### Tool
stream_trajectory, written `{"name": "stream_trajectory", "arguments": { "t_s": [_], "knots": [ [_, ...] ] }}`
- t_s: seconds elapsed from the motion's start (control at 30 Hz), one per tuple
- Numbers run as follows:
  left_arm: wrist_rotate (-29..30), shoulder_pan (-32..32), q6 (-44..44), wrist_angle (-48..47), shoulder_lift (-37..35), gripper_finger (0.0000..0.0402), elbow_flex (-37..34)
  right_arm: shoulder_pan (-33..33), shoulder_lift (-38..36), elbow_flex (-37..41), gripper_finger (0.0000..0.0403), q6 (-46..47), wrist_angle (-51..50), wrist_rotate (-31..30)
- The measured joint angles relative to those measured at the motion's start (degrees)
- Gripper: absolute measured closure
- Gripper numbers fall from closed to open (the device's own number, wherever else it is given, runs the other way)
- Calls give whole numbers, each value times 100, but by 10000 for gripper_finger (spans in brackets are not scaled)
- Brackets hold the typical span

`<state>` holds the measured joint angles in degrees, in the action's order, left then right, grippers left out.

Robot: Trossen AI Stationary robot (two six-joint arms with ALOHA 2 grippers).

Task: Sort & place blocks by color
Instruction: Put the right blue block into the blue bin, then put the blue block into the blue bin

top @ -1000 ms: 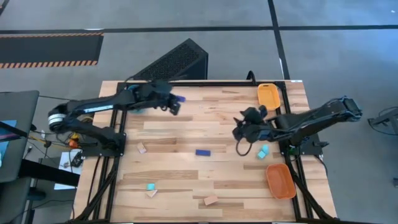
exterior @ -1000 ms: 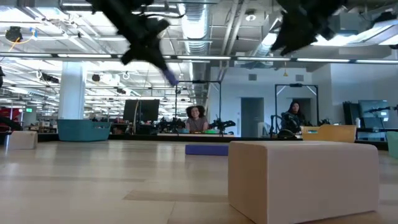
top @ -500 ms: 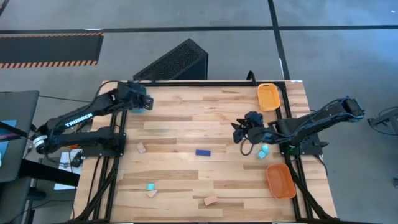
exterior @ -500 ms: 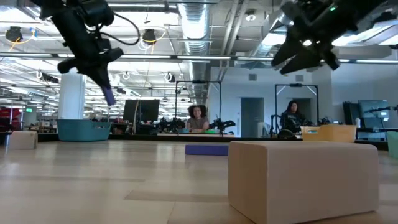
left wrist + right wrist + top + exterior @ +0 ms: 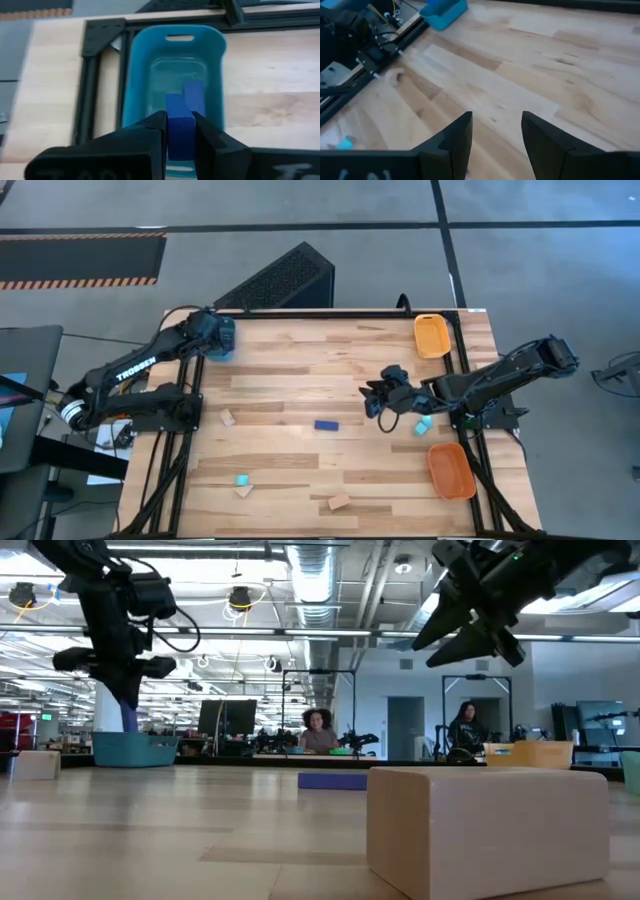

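My left end effector [image 5: 179, 131], clamped on a dark blue block [image 5: 180, 131], has swung from mid-surface to hover over the blue tray [image 5: 222, 338] at the far left corner, so release comes next. Its wrist view alone shows another blue block [image 5: 194, 97] already inside. My right end effector [image 5: 372, 396], fingers apart and empty, has edged toward the blue block [image 5: 326, 424] mid-surface.

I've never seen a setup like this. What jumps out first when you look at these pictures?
Most striking is the left gripper, shut on a dark blue block right above the blue tray at the table's far left corner, where another blue block already lies. Near the table's middle, the right gripper hangs open over bare wood, close to a lone blue block. Two orange trays line the right edge.
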<state>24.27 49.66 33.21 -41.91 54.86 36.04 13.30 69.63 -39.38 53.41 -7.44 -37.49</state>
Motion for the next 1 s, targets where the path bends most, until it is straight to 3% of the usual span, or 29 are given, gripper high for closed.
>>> {"name": "stream_trajectory", "arguments": {
  "t_s": [0.23,0.43,0.67,0.83,1.0],
  "knots": [
    [-453,145,-270,188,1,369,-143,39,0,0,209,21,-175,194],
    [-675,145,-635,-107,-1,325,-64,-461,0,0,207,-222,-101,1549],
    [-705,145,-732,-59,-1,257,-47,-639,-140,-9,210,-442,31,1670],
    [-1014,145,-1020,-87,-89,245,42,-636,-428,-7,211,-382,-233,1673],
    [-1190,26,-1266,32,-378,245,416,-621,-898,-7,214,-17,-1242,1661]
  ]
}}
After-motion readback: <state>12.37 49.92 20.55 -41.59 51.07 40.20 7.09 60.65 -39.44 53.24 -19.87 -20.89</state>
